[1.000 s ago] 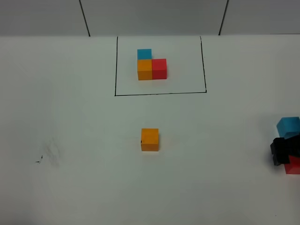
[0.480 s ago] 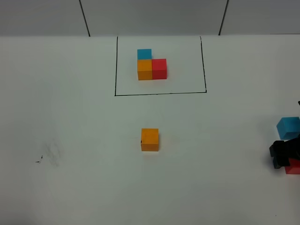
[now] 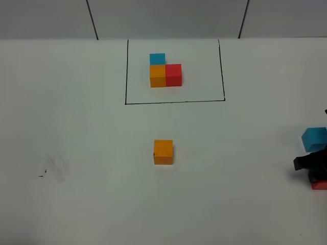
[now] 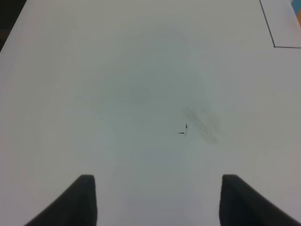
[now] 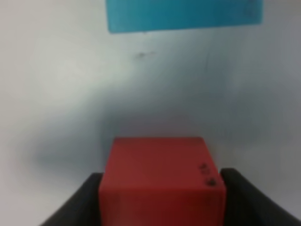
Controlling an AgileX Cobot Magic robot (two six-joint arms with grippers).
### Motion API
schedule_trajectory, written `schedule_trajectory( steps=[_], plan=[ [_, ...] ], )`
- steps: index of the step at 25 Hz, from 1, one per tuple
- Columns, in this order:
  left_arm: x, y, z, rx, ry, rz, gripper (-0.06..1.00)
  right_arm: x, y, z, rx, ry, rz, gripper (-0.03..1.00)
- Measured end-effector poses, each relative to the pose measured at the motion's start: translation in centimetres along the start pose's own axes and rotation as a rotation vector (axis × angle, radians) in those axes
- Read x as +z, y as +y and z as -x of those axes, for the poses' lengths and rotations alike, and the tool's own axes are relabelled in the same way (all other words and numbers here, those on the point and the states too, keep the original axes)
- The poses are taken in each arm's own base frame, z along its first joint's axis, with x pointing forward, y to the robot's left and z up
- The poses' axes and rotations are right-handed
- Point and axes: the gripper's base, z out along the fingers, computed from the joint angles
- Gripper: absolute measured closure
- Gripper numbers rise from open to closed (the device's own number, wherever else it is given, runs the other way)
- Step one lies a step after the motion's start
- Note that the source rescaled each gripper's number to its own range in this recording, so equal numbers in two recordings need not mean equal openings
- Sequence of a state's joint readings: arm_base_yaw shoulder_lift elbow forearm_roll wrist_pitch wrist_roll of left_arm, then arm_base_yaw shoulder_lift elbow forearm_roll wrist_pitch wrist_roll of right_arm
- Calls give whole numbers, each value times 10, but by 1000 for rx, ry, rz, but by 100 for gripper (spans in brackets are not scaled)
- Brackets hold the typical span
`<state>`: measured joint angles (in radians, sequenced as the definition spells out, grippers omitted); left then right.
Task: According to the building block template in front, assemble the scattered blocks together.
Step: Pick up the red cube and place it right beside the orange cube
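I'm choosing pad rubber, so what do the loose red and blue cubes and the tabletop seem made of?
Red cube: probably painted wood or hard plastic; even matte colour, crisp edges, small dark marks near one corner. Blue cube: likely the same; flat colour, no glare. Tabletop: smooth white laminate or board, guessing from faint grey smudges.

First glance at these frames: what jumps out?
The black-framed template of blue, orange and red cubes sits far centre. A loose orange cube lies alone mid-table. At the right edge the right gripper clamps the red cube, the blue cube just beyond it.
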<state>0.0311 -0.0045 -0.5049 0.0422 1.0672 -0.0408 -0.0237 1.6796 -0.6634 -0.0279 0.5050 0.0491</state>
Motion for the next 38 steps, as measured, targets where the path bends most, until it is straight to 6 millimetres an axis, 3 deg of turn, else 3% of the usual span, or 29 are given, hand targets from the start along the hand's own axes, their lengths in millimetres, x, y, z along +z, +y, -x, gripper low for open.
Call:
schedule_trajectory(
  steps=[13,23,27,34,38],
  plan=[
    [0,0,0,0,0,0,72,-3,1,0,14,-2,7,97],
    [0,0,0,0,0,0,72,-55,19,-9,-50,-100,39,97],
    [0,0,0,0,0,0,72,-78,33,-6,-186,-91,46,97],
    [0,0,0,0,0,0,72,-115,64,19,-515,-163,61,97],
    [0,0,0,2,0,0,72,-113,83,32,-700,-130,63,97]
  ],
)
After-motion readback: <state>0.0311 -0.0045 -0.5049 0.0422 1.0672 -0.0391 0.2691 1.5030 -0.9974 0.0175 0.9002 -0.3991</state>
